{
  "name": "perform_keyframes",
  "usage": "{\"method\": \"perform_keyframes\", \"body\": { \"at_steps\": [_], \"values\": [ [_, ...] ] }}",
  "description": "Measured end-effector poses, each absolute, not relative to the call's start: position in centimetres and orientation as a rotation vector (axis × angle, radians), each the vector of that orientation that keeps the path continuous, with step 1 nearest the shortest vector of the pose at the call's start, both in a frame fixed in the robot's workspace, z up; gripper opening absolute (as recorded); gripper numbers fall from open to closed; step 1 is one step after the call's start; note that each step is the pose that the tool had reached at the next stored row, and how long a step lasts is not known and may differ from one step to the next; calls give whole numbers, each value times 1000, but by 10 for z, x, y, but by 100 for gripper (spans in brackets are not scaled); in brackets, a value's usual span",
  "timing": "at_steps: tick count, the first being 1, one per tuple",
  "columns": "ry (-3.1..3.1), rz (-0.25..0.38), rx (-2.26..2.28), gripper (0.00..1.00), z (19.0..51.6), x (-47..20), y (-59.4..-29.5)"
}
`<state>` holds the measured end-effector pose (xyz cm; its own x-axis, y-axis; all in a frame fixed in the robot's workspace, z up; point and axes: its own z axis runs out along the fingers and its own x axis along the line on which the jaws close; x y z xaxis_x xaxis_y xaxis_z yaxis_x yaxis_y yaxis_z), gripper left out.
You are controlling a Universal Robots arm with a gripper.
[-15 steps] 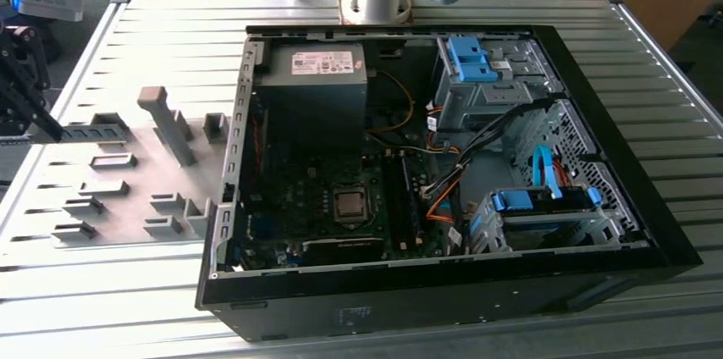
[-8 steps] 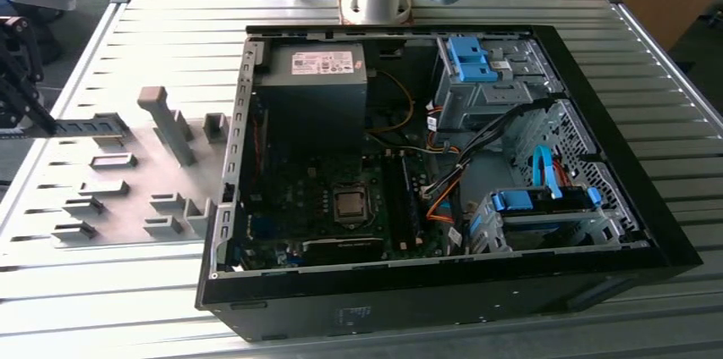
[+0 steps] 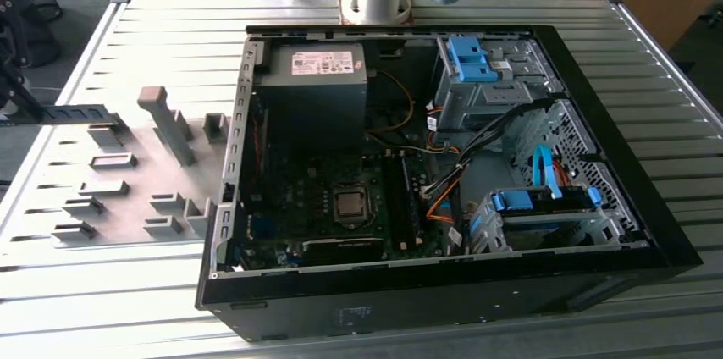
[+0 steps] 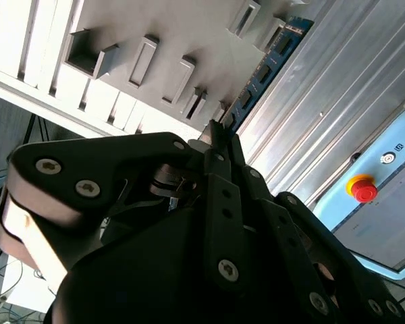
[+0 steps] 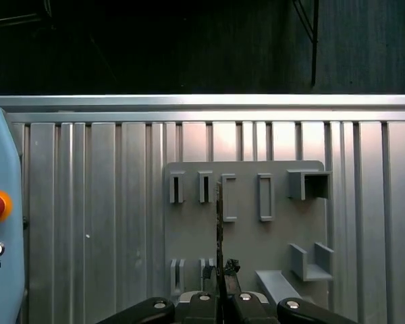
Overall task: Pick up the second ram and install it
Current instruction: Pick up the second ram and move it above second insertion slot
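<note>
Pinched on the second ram (image 4: 265, 69), which juts straight out beyond its tips, the gripper (image 4: 219, 133) should hold firm and move smoothly so the thin board neither slips nor twists.

Daylight lay unevenly over the ribbed table (image 3: 158, 29), its slats palest toward the left edge in the exterior view. The open computer case (image 3: 666, 240) was dim inside. In the second wrist view, glare whitened the slats beside the holder plate (image 4: 148, 20). The gripper (image 4: 219, 131) was a dark mass against it, and the second ram (image 4: 263, 67) looked dull blue.
</note>
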<state>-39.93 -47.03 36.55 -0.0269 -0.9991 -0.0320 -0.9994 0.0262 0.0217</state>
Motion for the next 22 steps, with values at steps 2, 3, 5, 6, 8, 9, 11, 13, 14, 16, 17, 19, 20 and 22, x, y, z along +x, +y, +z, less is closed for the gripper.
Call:
{"method": "perform_keyframes", "body": {
  "at_steps": [2, 3, 5, 6, 8, 9, 11, 13, 14, 16, 17, 19, 20, 22],
  "values": [
    [2245, 59, -2186, 14, 369, -399, -470],
    [2245, 59, -2186, 14, 370, -399, -470],
    [2245, 59, -2186, 14, 373, -399, -470],
    [2245, 59, -2186, 14, 375, -399, -470],
    [2245, 59, -2186, 14, 377, -399, -470],
    [2245, 59, -2186, 14, 378, -399, -470],
    [2245, 59, -2186, 14, 380, -399, -470],
    [2245, 59, -2186, 14, 383, -399, -470],
    [2245, 59, -2186, 14, 385, -399, -470],
    [2245, 59, -2186, 14, 388, -399, -470],
    [2245, 59, -2186, 14, 390, -399, -470],
    [2245, 59, -2186, 14, 393, -399, -470],
    [2245, 59, -2186, 14, 395, -399, -470],
    [2245, 59, -2186, 14, 399, -399, -470]
  ]
}}
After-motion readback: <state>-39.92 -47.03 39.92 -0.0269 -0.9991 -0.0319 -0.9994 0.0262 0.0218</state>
